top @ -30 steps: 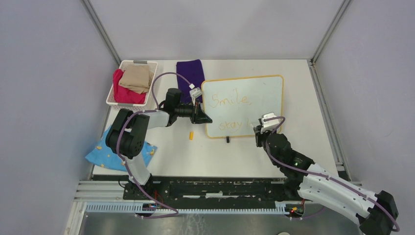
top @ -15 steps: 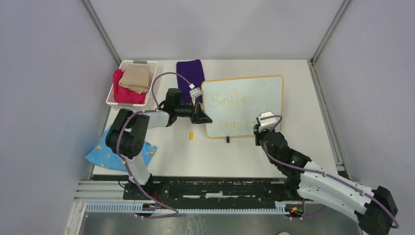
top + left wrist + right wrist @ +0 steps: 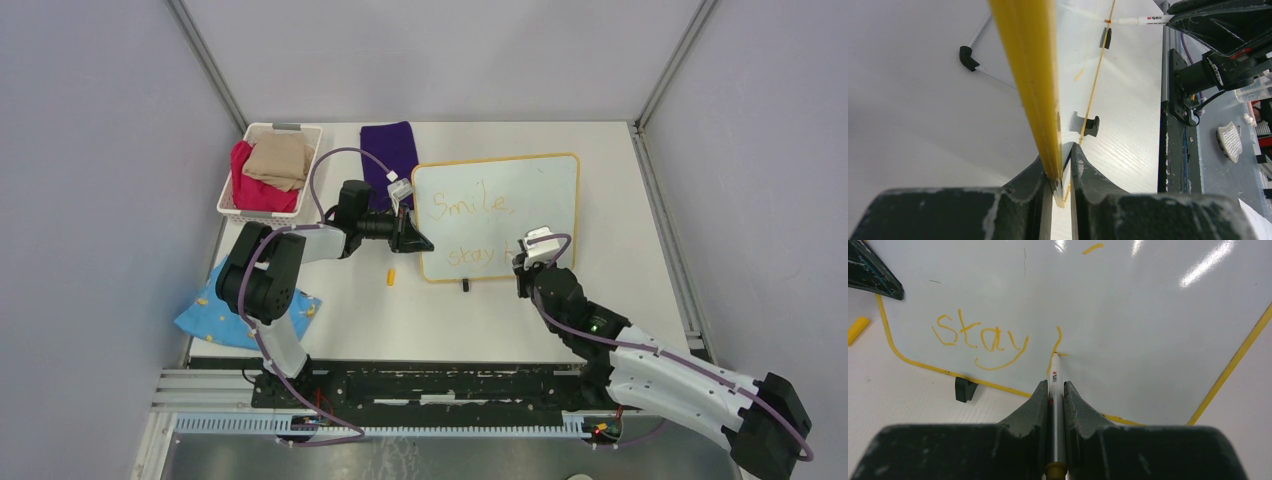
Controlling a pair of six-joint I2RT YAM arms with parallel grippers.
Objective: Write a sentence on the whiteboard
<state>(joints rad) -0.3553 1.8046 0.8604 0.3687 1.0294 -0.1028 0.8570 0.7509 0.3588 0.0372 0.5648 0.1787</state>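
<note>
The whiteboard (image 3: 530,205) with a yellow-orange frame lies on the table at centre. Its sentence (image 3: 472,206) reads "Smile," with "stay" and one further stroke below. My left gripper (image 3: 420,244) is shut on the board's left edge (image 3: 1040,100). My right gripper (image 3: 522,268) is shut on a white marker (image 3: 1055,385). The marker's tip touches the board partway along an orange stroke (image 3: 1057,342) right of "stay" (image 3: 979,337). The marker also shows in the left wrist view (image 3: 1140,20).
A yellow marker cap (image 3: 391,277) lies left of the board's lower corner. A white basket (image 3: 232,205) holds red and tan cloths. A purple cloth (image 3: 388,148) lies left of the board. A blue cloth (image 3: 200,318) lies at the near left. A black foot (image 3: 965,388) stands under the board.
My right gripper with the marker has shifted slightly left and down along the board's lower line. The left arm and the board have not moved.
</note>
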